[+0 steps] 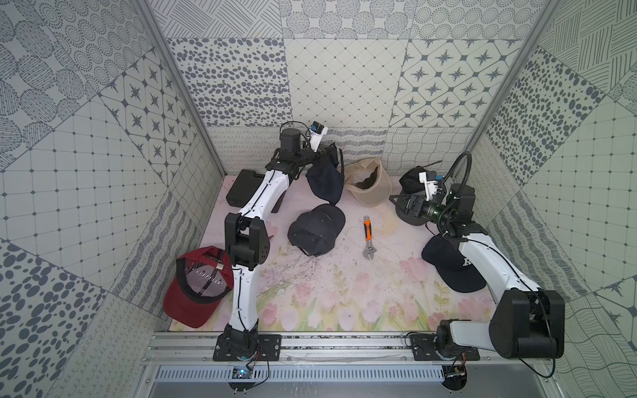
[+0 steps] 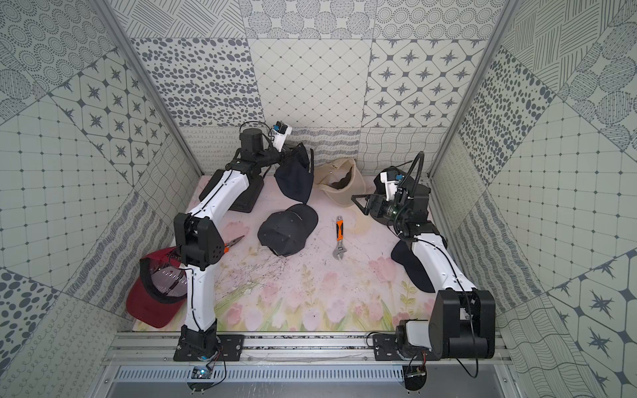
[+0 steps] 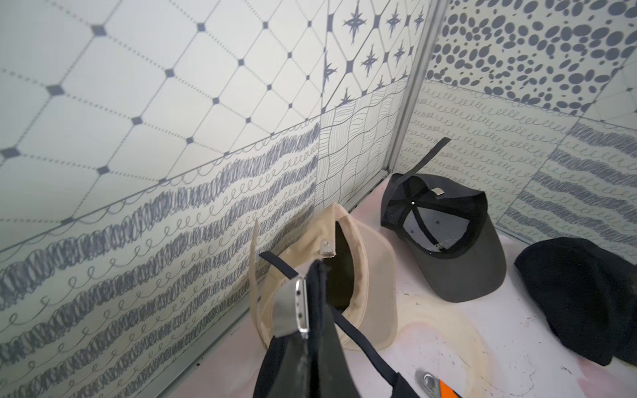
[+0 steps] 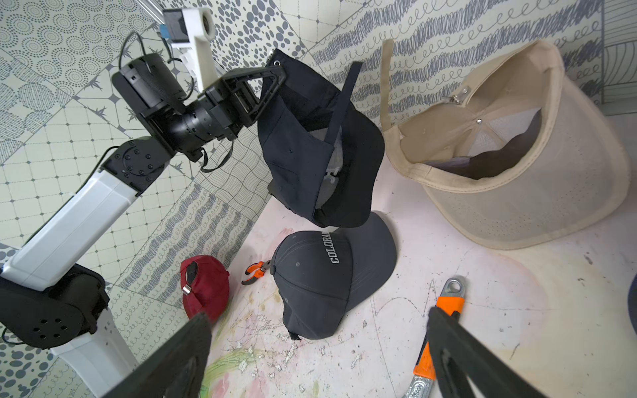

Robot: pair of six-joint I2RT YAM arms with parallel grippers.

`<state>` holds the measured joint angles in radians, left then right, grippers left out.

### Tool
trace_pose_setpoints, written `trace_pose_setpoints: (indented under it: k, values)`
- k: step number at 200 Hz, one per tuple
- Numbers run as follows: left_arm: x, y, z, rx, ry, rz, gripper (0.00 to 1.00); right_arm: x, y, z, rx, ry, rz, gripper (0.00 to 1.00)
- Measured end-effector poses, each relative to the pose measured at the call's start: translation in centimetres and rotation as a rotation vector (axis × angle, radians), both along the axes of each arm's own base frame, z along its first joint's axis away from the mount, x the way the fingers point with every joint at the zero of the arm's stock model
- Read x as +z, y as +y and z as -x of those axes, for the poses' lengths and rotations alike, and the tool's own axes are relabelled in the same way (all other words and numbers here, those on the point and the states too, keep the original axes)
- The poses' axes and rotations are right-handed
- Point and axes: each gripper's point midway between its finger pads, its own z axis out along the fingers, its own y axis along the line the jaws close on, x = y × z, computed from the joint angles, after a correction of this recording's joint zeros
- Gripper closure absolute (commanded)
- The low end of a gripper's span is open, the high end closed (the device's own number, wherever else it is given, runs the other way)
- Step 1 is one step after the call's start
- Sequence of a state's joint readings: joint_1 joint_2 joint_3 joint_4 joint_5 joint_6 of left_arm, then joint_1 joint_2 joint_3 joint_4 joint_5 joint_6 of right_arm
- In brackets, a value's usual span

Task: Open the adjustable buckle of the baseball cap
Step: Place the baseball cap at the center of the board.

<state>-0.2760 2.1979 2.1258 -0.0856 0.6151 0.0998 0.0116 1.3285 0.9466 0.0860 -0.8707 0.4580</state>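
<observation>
Hanging limp from left gripper (image 4: 277, 77), clamped by its buckle (image 3: 301, 306), navy cap (image 1: 324, 182) looks soft, light; take strap beside buckle. Wide-open right gripper (image 1: 396, 203) holds nothing.

Surface (image 1: 344, 303) was pale pink, with pink tulips and green leaves printed along the near edge. Walls (image 1: 344, 86) were off-white with grey-blue patches: dots, stars, grids, scribbles, waves. Navy cap (image 4: 310, 144) had a silver buckle (image 3: 301, 306). Beige cap (image 1: 370, 193) at the far edge was tan all over. Charcoal cap (image 1: 315, 229) mid-surface carried white lettering. Red cap (image 1: 193, 303) at the left edge had a black inner band. Black cap (image 1: 448, 268) at the right edge showed a white letter. Grey cap (image 3: 462, 268) in the far right corner had black trim. Wrench (image 1: 367, 237) was steel with an orange-and-black grip. Pliers (image 4: 256, 270) had orange handles. Case (image 1: 241, 187) was black. Left arm (image 1: 265, 193) and right arm (image 1: 482, 255) had white links and black joints.
</observation>
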Motion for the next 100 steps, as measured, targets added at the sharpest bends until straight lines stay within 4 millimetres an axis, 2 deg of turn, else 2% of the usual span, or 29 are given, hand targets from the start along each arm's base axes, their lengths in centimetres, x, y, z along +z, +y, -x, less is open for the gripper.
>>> trace_pose_setpoints:
  k: [50, 83, 100]
  values:
    - [-4.9, 6.1, -2.8, 0.121, 0.072, -0.014, 0.99, -0.4, 0.1, -0.7, 0.003, 0.014, -0.026, 0.02]
    - [-7.8, 9.0, -3.7, 0.184, 0.112, -0.028, 0.89, -0.8, 0.4, -0.8, 0.013, 0.027, -0.031, 0.02]
    - [-9.0, 10.0, -4.0, 0.206, 0.129, -0.037, 0.75, -0.8, 0.7, -0.8, 0.020, 0.023, -0.028, 0.02]
